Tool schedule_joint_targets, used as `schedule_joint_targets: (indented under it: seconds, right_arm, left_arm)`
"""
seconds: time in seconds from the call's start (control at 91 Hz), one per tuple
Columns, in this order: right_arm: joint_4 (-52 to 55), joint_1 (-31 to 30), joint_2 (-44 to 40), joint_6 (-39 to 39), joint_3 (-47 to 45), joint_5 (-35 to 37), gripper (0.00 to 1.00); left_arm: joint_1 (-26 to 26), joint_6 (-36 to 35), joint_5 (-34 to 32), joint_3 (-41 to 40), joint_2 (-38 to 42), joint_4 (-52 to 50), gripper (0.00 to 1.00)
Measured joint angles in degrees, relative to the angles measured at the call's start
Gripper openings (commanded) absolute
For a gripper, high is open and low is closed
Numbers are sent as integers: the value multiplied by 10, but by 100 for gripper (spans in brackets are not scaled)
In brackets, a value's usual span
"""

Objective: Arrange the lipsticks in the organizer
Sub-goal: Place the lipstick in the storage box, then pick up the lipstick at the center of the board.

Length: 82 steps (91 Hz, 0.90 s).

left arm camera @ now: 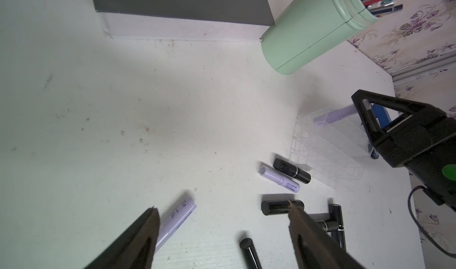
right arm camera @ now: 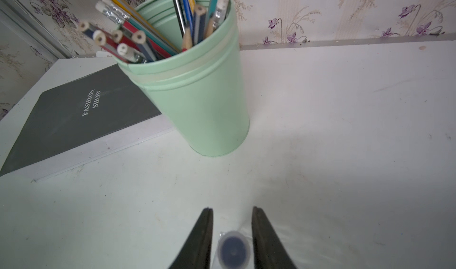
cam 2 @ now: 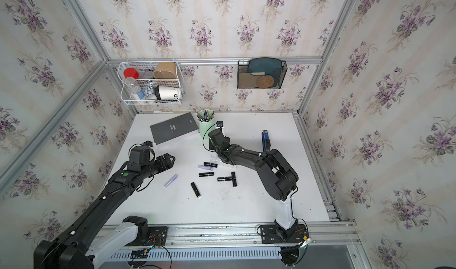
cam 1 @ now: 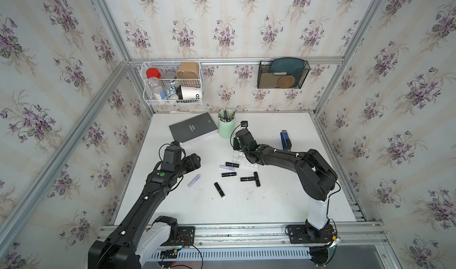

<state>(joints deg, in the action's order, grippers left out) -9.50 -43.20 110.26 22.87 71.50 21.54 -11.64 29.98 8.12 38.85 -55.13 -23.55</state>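
The clear organizer (cam 1: 249, 163) lies mid-table, partly under my right arm. My right gripper (right arm camera: 232, 208) is tilted over it, nearer level than down. Its jaws stand slightly apart around the top of a lilac lipstick (right arm camera: 234, 250), with a thin gap on each side. That lilac tube (left arm camera: 333, 116) stands in a cell of the organizer (left arm camera: 328, 154). Several lipsticks lie loose on the table: black ones (cam 1: 232, 164) (cam 1: 229, 174) (cam 1: 219, 189) and a crossed pair (cam 1: 251, 179), plus two lilac ones (cam 1: 227, 167) (cam 1: 194, 180). My left gripper (left arm camera: 222, 206) hangs open above the table, holding nothing, with a lilac tube (left arm camera: 177, 218) by one finger.
A mint-green pen cup (cam 1: 226, 127) full of pencils and a grey book (cam 1: 193, 127) stand behind the organizer. A blue stapler (cam 1: 285, 139) lies to its right. A white wire basket (cam 1: 172, 82) and a black mesh rack (cam 1: 282, 74) hang on the back wall.
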Motion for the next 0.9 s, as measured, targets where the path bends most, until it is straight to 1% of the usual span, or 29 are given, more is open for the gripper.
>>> schedule_joint_targets:
  seconds: [0.099, 0.165, 0.231, 0.297, 0.341, 0.495, 0.637, 0.703, 0.802, 0.901]
  right_arm:
    - [9, -2, -27, -1, -5, -3, 52]
    - [19, -2, -54, -2, -7, -12, 54]
    - [35, -7, -83, -7, -5, -24, 55]
    - [58, -21, -100, -19, 11, -52, 56]
    - [72, -34, -104, -23, 20, -83, 57]
    - [128, -80, -101, -41, 8, -223, 61]
    - [169, -139, -63, -77, 38, -302, 61]
    - [173, -146, -59, -82, 40, -326, 61]
    - [171, -143, -64, -81, 37, -340, 61]
    - [175, -152, -44, -92, 64, -362, 61]
  left_arm:
    - [0, 0, -9, 0, 8, -16, 85]
    - [0, 1, -20, 0, 11, -31, 85]
    - [2, 3, -31, 0, 15, -47, 82]
    - [8, 9, -46, 0, 20, -63, 81]
    - [12, 12, -56, -2, 21, -71, 80]
    - [17, 36, -74, -25, 18, -95, 79]
    - [20, 72, -74, -50, 24, -110, 78]
    - [21, 73, -74, -43, 17, -110, 78]
    - [21, 73, -73, -28, -12, -111, 78]
    - [22, 76, -66, -31, -25, -116, 78]
